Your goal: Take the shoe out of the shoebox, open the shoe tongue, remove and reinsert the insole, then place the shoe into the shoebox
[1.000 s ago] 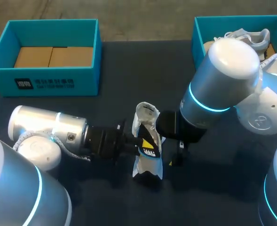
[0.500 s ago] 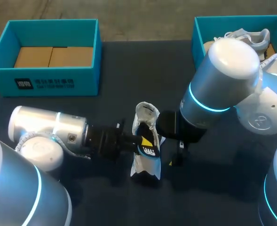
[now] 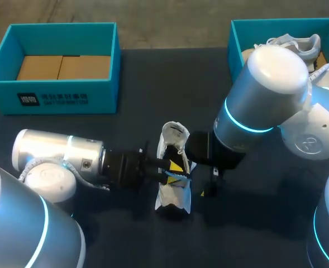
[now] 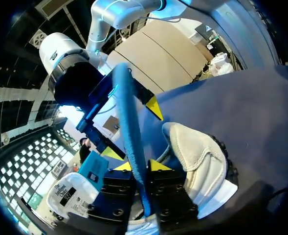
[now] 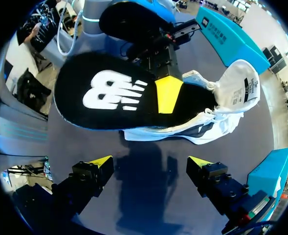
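Observation:
A white shoe [image 3: 171, 196] lies on the dark table mid-front, its tongue [image 3: 174, 135] raised. My left gripper [image 3: 174, 169] comes in from the left and is shut on the black insole [image 3: 177, 165], which stands on edge over the shoe's opening. From the left wrist the insole's blue underside [image 4: 129, 112] rises between the yellow tips of this gripper [image 4: 144, 165], with the shoe [image 4: 197, 152] beside it. My right gripper [image 5: 151, 164] is open a little short of the shoe [image 5: 207, 120]. The insole [image 5: 114, 95] and a left fingertip [image 5: 168, 93] lie ahead of it.
A teal shoebox [image 3: 58, 100] with a cardboard floor stands at the back left. Another teal box [image 3: 235, 33] at the back right holds a second white shoe [image 3: 295, 43]. My right arm's elbow [image 3: 267, 89] hangs over the table's right half.
The insole has turned more edge-on and dropped slightly toward the shoe's opening, and the left arm has edged right. The right arm has not moved.

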Robot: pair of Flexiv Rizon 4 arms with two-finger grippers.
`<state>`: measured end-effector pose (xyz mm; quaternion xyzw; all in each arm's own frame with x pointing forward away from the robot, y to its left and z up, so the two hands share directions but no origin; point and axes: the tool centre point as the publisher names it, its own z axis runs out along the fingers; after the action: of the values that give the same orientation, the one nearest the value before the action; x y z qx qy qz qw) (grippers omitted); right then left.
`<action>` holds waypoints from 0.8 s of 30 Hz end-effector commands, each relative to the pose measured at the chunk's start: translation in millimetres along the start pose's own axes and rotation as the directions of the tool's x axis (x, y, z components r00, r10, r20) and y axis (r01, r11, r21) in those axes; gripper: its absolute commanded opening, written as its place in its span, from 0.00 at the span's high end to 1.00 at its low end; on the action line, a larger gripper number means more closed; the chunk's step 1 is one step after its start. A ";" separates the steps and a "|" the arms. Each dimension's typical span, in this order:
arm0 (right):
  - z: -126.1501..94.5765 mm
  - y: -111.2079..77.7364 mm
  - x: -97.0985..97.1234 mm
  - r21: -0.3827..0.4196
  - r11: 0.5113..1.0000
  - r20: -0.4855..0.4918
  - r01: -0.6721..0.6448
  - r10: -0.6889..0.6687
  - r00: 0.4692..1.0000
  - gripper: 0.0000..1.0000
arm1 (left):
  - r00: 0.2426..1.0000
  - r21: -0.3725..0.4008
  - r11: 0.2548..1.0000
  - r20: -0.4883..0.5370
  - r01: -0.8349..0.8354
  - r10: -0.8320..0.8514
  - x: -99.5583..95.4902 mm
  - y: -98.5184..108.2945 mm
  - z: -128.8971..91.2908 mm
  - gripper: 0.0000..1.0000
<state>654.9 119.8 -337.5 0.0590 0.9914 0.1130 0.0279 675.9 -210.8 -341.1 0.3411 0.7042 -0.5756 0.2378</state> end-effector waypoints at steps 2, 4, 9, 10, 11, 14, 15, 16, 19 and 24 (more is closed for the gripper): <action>0.9 -0.1 1.1 0.001 1.000 0.003 0.000 0.000 1.000 0.00 | 1.000 0.004 1.000 0.006 0.023 -0.023 -0.5 -8.5 -6.3 0.71; 0.9 -0.1 1.1 0.001 1.000 0.003 0.000 0.000 1.000 0.00 | 1.000 -0.001 1.000 0.007 0.022 -0.022 -1.8 -10.5 -6.6 0.73; 0.9 -0.1 1.1 0.001 1.000 0.003 0.000 0.000 1.000 0.00 | 0.999 0.013 0.999 0.003 0.043 -0.043 -4.5 -19.7 -5.4 0.75; 0.9 -0.1 1.1 0.001 1.000 0.003 0.000 0.000 1.000 0.00 | 0.999 0.013 0.999 0.004 0.043 -0.043 -5.0 -21.0 -5.4 0.75; 0.9 -0.1 1.1 0.001 1.000 0.003 0.000 0.000 1.000 0.00 | 0.999 0.018 0.998 0.002 0.054 -0.054 -5.6 -22.6 -5.3 0.75; 0.9 -0.1 1.1 0.001 1.000 0.003 0.000 0.000 1.000 0.00 | 0.998 0.015 0.998 -0.004 0.055 -0.055 -6.3 -26.4 -4.6 0.76; 0.9 -0.1 1.1 0.001 1.000 0.003 0.000 0.000 1.000 0.00 | 0.998 0.014 0.998 -0.008 0.059 -0.059 -6.4 -27.5 -4.3 0.75; 0.9 -0.1 1.1 0.001 1.000 0.003 0.000 0.000 1.000 0.00 | 0.998 0.012 0.998 -0.012 0.061 -0.061 -6.6 -28.1 -4.1 0.75; 0.9 -0.1 1.1 0.001 1.000 0.003 0.000 0.000 1.000 0.00 | 0.997 -0.004 0.997 -0.027 0.079 -0.079 -6.5 -30.7 -2.9 0.73; 0.9 -0.1 1.1 0.001 1.000 0.003 0.000 0.000 1.000 0.00 | 0.995 -0.011 0.996 -0.040 0.086 -0.087 -6.3 -34.0 -0.8 0.84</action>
<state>654.9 119.8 -337.5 0.0590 0.9914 0.1130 0.0279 656.6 -212.7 -316.9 0.3205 0.7216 -0.5797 0.2013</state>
